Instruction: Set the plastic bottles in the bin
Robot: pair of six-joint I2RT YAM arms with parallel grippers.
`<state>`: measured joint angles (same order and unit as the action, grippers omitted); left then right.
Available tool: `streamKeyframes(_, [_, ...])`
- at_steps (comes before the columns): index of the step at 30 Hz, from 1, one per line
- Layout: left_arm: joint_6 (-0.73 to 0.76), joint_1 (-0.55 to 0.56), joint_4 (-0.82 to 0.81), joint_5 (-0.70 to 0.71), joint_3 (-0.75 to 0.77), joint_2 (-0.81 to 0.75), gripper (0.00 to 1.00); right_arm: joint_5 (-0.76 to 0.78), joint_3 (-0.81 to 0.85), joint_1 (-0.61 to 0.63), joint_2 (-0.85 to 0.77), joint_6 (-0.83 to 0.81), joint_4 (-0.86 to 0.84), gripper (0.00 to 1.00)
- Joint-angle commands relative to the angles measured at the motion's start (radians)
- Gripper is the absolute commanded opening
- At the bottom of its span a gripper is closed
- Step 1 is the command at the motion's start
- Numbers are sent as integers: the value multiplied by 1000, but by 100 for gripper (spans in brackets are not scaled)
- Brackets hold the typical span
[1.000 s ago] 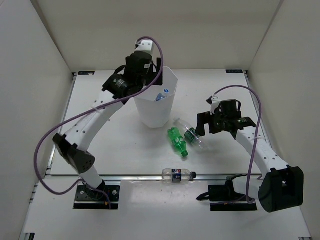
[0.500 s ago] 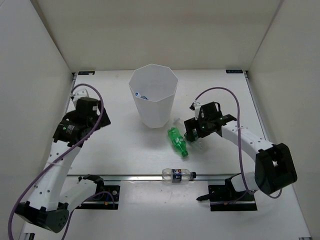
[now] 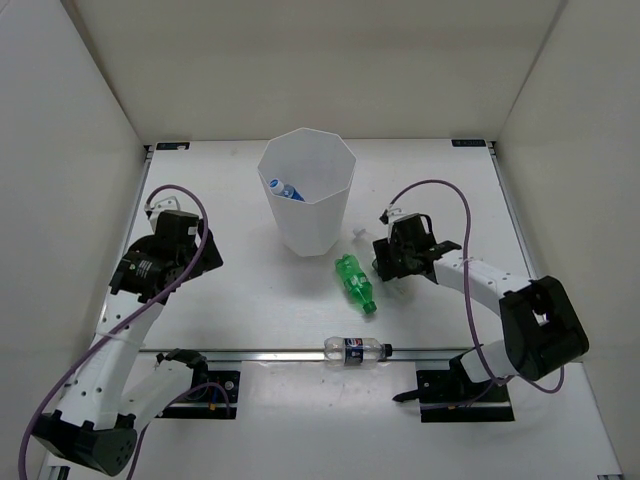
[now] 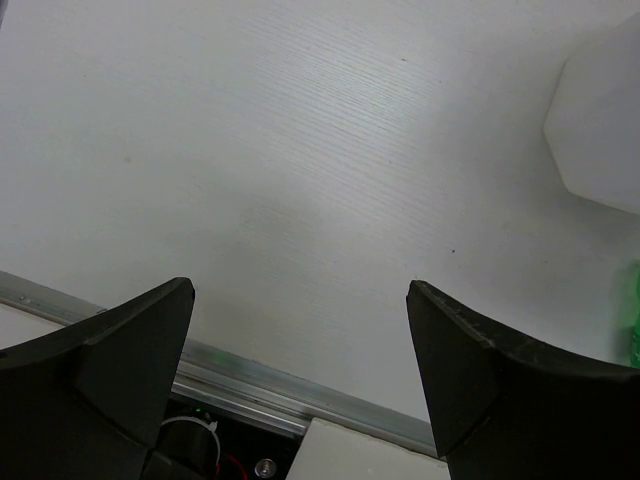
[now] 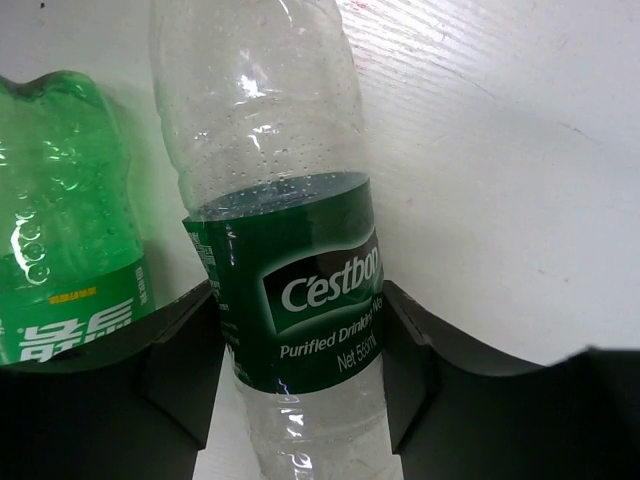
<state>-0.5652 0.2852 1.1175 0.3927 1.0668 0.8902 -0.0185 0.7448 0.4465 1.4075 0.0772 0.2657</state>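
Note:
The tall white bin (image 3: 312, 228) stands at the table's middle back, and a clear bottle with a blue label (image 3: 285, 190) lies inside it. To its right, my right gripper (image 3: 392, 262) is shut on the clear bottle with the dark green label (image 5: 290, 270), jaws (image 5: 297, 340) pressing both sides of the label as it lies on the table. The all-green bottle (image 3: 354, 282) (image 5: 70, 220) lies just left of it. A clear bottle with a blue-red label (image 3: 356, 348) rests on the front rail. My left gripper (image 3: 188, 262) (image 4: 300, 340) hangs open and empty over the left of the table.
White walls close in the table on three sides. A metal rail (image 3: 260, 352) runs along the front edge, with both arm bases in front of it. The bin's lower corner (image 4: 600, 130) shows at the right of the left wrist view.
My left arm has pulled back from over the bin to the left side, leaving the blue-label bottle inside. My right gripper has moved left onto the dark green label bottle and shut on it.

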Motion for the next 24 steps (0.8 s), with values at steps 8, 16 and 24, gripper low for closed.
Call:
streamKeyframes(8, [14,-1,-18,-29,-22,-3,99,15,232,-95,-176,4,97,48])
streamKeyframes(16, [22,5,-48,-92,-108,-31,99,86,808,71,-75,-143,123,42])
streamKeyframes(24, [16,26,-84,-152,-168,-33,99,-93,1063,224,232,-50,-19,44])
